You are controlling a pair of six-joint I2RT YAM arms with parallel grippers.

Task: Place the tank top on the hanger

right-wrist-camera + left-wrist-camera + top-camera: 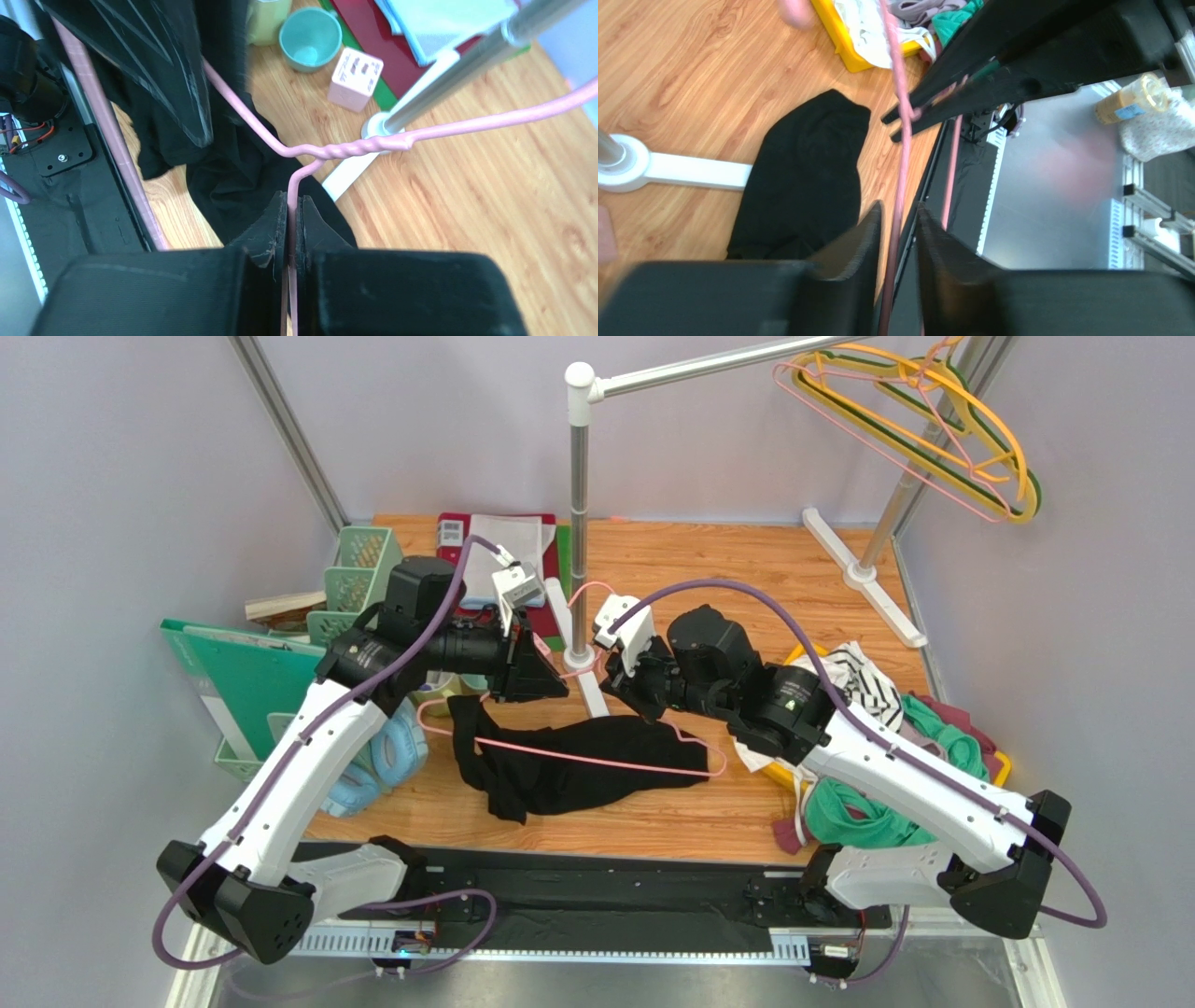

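Biggest thing first: the wooden table point(786, 602), w/ the clothes rack point(579, 504) standing at its middle-far part. Both arms reach in from the near edge and meet right by that rack. Makes sense imo, that's where the neck of the wire sits.

The tank top point(589, 787) lies crumpled on the table, about the middle, a bit nearer than the grippers. The hanger point(351, 149) runs across it: in the top view the long pink bar goes over the black fabric, w/ its left end sticking out bare past the cloth. Can't tell if any strap is actually over a shoulder of the wire, so I'd call the job not yet done.

Then the right gripper point(291, 201): clamped tight on the wire just under the twisted neck, no gap showing. My guess is that's the anchor — pin it at the neck so it doesn't swing or twist while the other side gets worked.

The left gripper point(899, 210) has its jaws a little apart, w/ the pink wire passing thru the gap, close to one finger and daylight on the other side. So it's loose around the wire, not pinching it — prob about to regrip somewhere else, tho that's a guess.

Right side of the table has a pile of other clothes point(870, 805), well apart, not involved.
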